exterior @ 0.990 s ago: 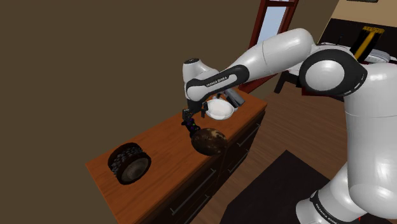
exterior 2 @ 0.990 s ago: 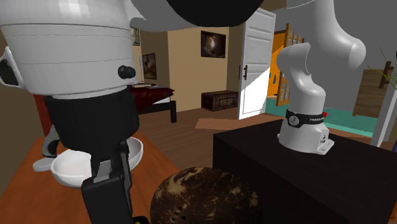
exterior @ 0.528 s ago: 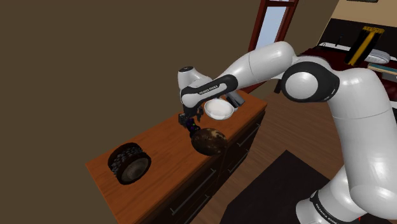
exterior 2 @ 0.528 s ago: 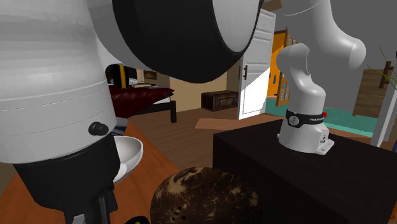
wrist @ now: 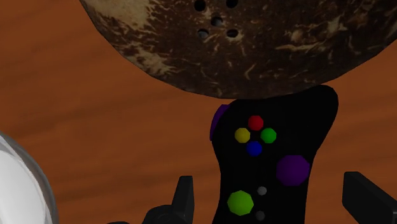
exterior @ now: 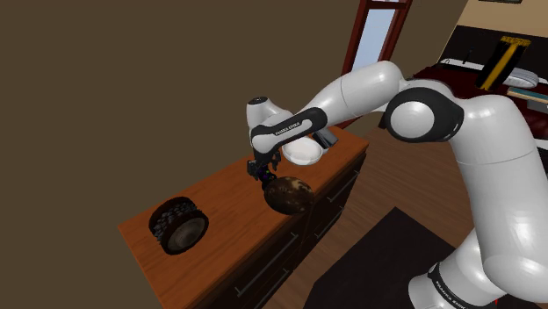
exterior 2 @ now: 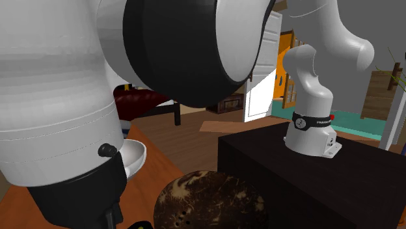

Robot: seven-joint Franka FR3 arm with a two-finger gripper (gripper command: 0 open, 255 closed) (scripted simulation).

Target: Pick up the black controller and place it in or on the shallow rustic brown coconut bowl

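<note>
The gripper [wrist: 270,181] hangs low over the wooden dresser top [exterior: 230,204], its fingers [wrist: 184,196] spread wide. The black controller [wrist: 270,149] lies flat on the wood between them, touched by neither. Its coloured buttons face up, and its far end sits right against the speckled brown coconut bowl [wrist: 254,44] — the bowl's curve overlaps it. A white bowl [exterior: 301,153] stands just beside the gripper, and a black tyre [exterior: 178,226] lies well apart.

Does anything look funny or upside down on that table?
Yes. The brown coconut bowl seems upside down: its rough rounded outside with small holes faces up, hiding one end of the black controller.
</note>
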